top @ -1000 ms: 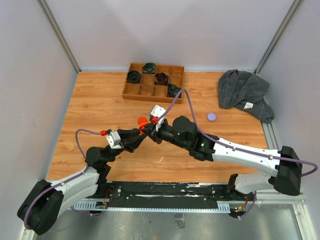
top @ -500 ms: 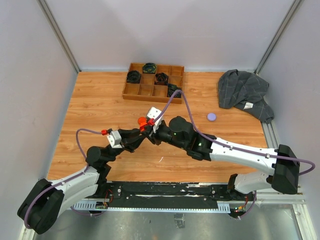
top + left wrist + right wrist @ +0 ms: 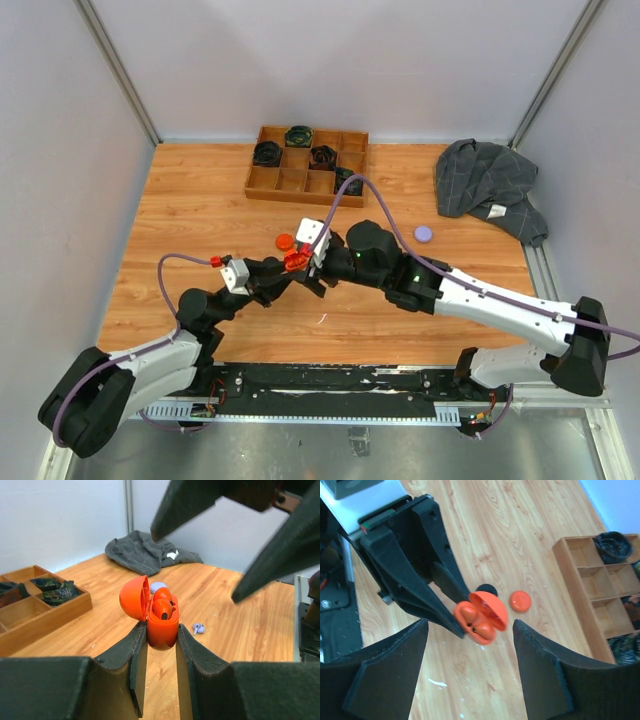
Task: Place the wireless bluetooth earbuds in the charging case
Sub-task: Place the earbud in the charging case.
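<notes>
Wood-grain tabletop (image 3: 200, 220), walled in by pale grey panels; Left gripper (image 3: 161, 645): almost closed, clamped on both sides of an orange-red rounded plastic charging case (image 3: 162, 627), raised off the boards, hinged lid (image 3: 135, 599) thrown back; orange-red comma-shaped earbuds (image 3: 163, 607): two, seated side by side in the wells of the case, dark spot showing on the nearer one; Right gripper (image 3: 470, 645): jaws spread wide, gripped nothing, hung just above the case without touching it; pale lavender earbud (image 3: 198, 627): lay loose on the wood beyond the case; pale lavender round puck case (image 3: 423, 233): closed, lay toward the right side, near a crumpled grey checked cloth (image 3: 485, 180) at the far right corner; flat orange round puck (image 3: 520, 600) and black round piece (image 3: 486, 588): lay on the wood just beyond the held case, apart from each other; compartmented wooden tray (image 3: 300, 199): sat at the far edge, dark crumpled items in several cells.
</notes>
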